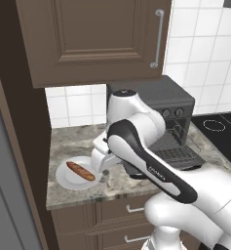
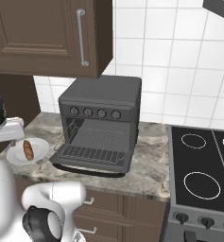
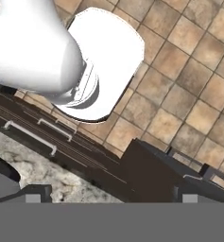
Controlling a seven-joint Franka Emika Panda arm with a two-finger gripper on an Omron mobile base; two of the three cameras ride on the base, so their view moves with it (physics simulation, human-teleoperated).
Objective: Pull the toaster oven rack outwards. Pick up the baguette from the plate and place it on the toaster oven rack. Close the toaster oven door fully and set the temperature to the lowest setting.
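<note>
The dark grey toaster oven (image 1: 161,93) (image 2: 104,94) stands on the counter. Its door (image 2: 85,168) is dropped open, and the wire rack (image 1: 178,155) (image 2: 90,152) is drawn out over it. A golden-brown baguette (image 1: 81,171) (image 2: 27,150) lies on the white plate (image 1: 63,179) (image 2: 40,147), left of the oven. My gripper (image 1: 105,175) hangs just right of the plate, near the counter's front edge. In the hand view the gripper (image 3: 111,196) is open with nothing between its widely spread tips. That view looks down past the counter edge to the floor.
A black stovetop (image 2: 203,160) (image 1: 224,132) lies right of the oven. A brown wall cabinet (image 1: 87,39) hangs above the counter. Drawers with bar handles (image 1: 134,210) (image 3: 30,134) sit below the counter edge. A tall dark panel (image 1: 9,146) bounds the counter's left end.
</note>
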